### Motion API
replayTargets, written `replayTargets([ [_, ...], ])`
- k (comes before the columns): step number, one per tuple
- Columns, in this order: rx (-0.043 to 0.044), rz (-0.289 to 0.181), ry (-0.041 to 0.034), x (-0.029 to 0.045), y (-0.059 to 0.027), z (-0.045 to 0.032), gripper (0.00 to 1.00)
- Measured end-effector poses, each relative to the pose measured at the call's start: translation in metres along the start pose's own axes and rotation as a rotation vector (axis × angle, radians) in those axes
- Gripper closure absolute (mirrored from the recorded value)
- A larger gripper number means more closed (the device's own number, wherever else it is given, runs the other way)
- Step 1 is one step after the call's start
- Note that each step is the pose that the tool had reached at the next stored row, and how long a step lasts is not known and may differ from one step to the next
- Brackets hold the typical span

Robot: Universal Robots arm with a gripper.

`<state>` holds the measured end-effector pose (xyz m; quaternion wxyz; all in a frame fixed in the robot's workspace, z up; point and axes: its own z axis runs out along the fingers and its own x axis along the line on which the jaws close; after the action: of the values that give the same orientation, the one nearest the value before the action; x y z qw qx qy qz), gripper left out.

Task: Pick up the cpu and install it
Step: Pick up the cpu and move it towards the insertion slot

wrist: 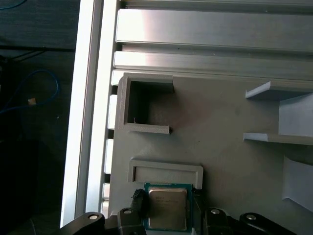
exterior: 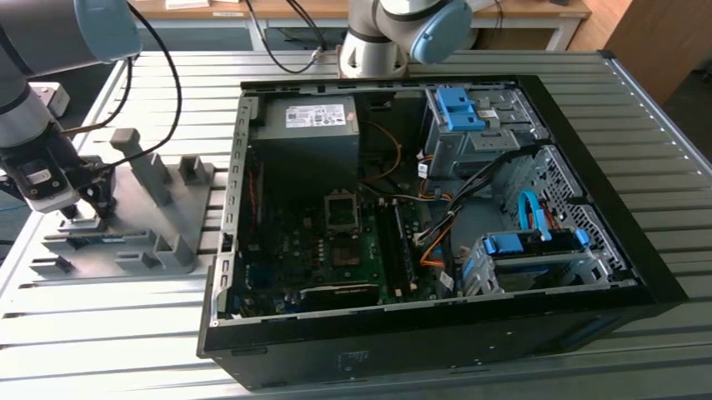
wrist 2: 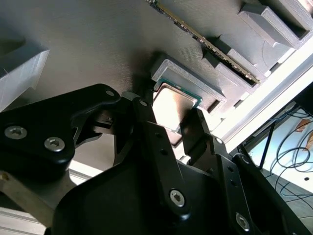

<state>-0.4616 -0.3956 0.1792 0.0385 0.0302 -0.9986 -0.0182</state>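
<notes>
My gripper (wrist 2: pixel 171 113) sits directly over the cpu (wrist 2: pixel 177 102), clamped, I judge, on its two opposite edges. The cpu lies flat in the fixture (wrist: pixel 220 147) by the bench (exterior: pixel 634 108) edge at the exterior view's left. A raised lip (wrist: pixel 166 170) stands just beside it, so the free room is upward.

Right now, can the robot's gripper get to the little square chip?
Probably yes. The gripper sits right at the cpu on the grey holder, and nothing covers the chip's face.
</notes>
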Motion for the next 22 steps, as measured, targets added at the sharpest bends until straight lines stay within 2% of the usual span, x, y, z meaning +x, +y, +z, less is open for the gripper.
replayTargets([
  [3, -0.0001, 0.000, -0.0003, 0.0000, 0.0000, -0.0006, 0.53],
  [6, 0.0000, 0.000, 0.0000, 0.0004, 0.0002, -0.0059, 0.53],
  [15, 0.0000, 0.000, -0.0001, 0.0010, 0.0005, -0.0135, 0.53],
  [22, 0.0000, 0.000, -0.0001, 0.0018, 0.0009, -0.0235, 0.53],
])
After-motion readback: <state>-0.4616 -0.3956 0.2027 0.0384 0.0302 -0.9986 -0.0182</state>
